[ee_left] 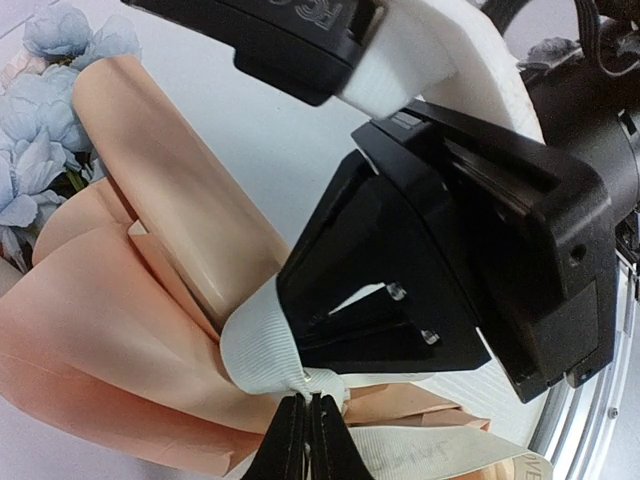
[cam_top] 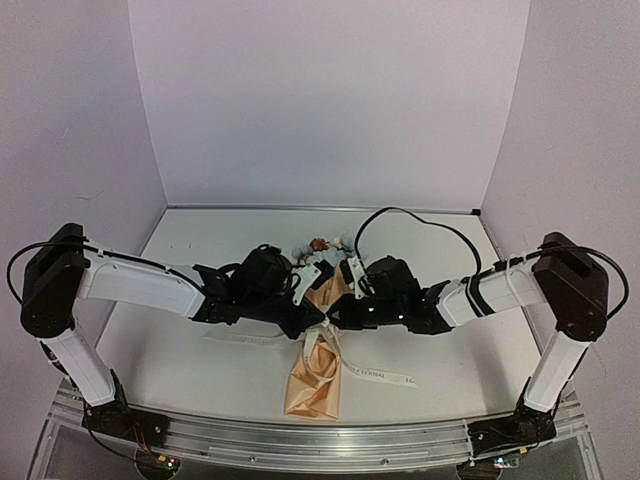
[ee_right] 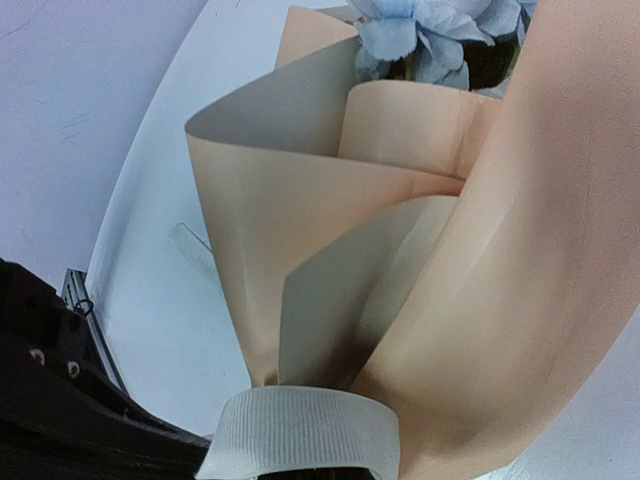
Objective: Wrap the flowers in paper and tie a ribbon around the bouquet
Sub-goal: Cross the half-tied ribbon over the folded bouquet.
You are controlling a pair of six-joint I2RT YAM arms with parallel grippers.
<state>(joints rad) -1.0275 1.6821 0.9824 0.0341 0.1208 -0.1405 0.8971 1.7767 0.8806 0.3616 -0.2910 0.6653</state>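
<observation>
Bright, even, diffuse light; faint shadows on the white table [cam_top: 200,370]. Wrist views curve at edges, nearest parts blurred.

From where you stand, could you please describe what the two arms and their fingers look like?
The left arm and right arm both have white link shells between boxy black joint housings, and a thin black cable loops along each. The left fingers are slim, black and tapered.

Around me stood plain pale walls [cam_top: 330,100] on three sides; my white table [cam_top: 200,365] had a metal rail [cam_top: 300,442] along its near edge.
</observation>
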